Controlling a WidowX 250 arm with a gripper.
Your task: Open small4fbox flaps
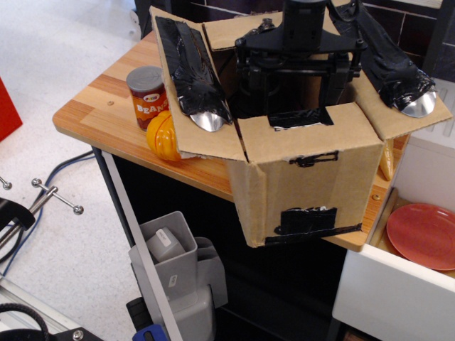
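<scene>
The small4fbox (306,192), a brown cardboard box with black tape patches, stands at the wooden table's front edge. Its flaps are spread. The left long flap (190,71) leans out with black tape and a silver patch. The right long flap (394,74) lies outward with its own silver patch. The front flap (306,135) slants inward over the opening and the back flap (226,32) leans back. My black gripper (293,96) hangs in the box opening just behind the front flap. Its fingers (249,78) are spread wide and hold nothing. Their tips are partly hidden by the front flap.
A red can (148,96) and a yellow-orange ball (165,135) sit on the table (92,106), left of the box. A red plate (425,234) lies in a white drawer at the lower right. Grey equipment (174,256) stands below the table edge.
</scene>
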